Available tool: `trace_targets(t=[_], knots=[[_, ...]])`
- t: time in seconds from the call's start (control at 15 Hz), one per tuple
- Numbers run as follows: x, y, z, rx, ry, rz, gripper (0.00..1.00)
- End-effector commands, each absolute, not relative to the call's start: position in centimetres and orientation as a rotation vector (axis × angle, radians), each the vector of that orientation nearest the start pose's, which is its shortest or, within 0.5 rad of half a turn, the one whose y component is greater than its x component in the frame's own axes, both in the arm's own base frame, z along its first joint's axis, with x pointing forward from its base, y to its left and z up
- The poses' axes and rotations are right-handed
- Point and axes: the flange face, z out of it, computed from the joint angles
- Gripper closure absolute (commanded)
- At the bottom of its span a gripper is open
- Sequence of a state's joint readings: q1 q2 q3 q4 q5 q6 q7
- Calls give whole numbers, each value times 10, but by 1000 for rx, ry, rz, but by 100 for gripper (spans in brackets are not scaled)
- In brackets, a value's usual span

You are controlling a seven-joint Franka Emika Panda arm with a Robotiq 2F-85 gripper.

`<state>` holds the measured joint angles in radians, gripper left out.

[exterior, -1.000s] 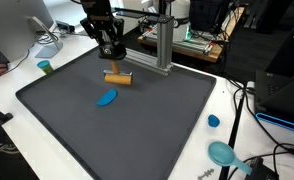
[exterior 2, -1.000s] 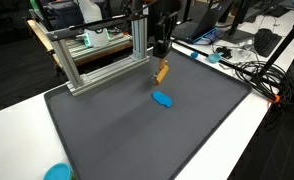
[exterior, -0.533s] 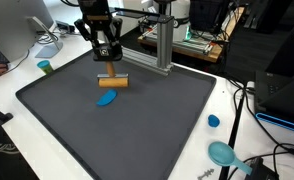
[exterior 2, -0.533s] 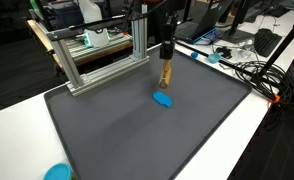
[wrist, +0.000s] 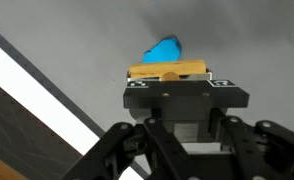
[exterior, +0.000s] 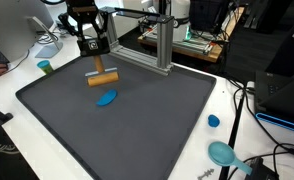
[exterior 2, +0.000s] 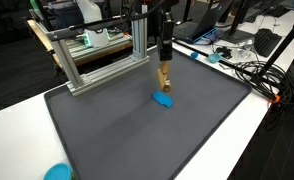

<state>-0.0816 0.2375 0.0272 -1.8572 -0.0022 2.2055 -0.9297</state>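
My gripper [exterior: 90,47] [exterior 2: 164,52] is shut on the upright stem of a T-shaped wooden piece [exterior: 103,79] [exterior 2: 163,78]. The piece's round crossbar hangs well above the dark grey mat [exterior: 137,130] [exterior 2: 137,130]. A small blue oval object [exterior: 107,98] [exterior 2: 162,98] lies on the mat right below and beside the crossbar. In the wrist view the wooden piece [wrist: 167,71] lies across the front of the gripper [wrist: 170,86], with the blue oval object [wrist: 164,49] just beyond it. The fingertips are hidden behind a black plate with markers.
An aluminium frame [exterior: 159,45] [exterior 2: 97,55] stands along the back of the mat. On the white table [exterior: 202,160] sit a blue cap [exterior: 214,121], a teal scoop [exterior: 223,152] and a green cup [exterior: 45,67]. Cables [exterior 2: 252,72] run along one side.
The gripper has carried the wooden piece sideways over the mat and a little higher, so it now hangs above the blue oval. The blue oval has stayed in place.
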Motion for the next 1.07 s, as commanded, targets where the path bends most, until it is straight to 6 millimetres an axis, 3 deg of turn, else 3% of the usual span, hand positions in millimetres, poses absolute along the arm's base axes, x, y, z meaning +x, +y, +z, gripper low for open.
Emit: trace_targets(t=[0.0,0.13,0.2,0.47,0.8,0.87,0.93,1.0], knots=[[627,-34,405,-2882,-1357,-160,54],[627,-31,405,-2878,-1364,-161,54],[627,-30,405,-2877,-1365,-161,79],[632,-32,393,-2686,-1730,-89,79],[641,-34,368,-2472,-2064,41,79],[644,-35,366,-2496,-2062,35,79],[635,-32,361,-2526,-1981,16,54],[637,-33,358,-2517,-2000,25,54]])
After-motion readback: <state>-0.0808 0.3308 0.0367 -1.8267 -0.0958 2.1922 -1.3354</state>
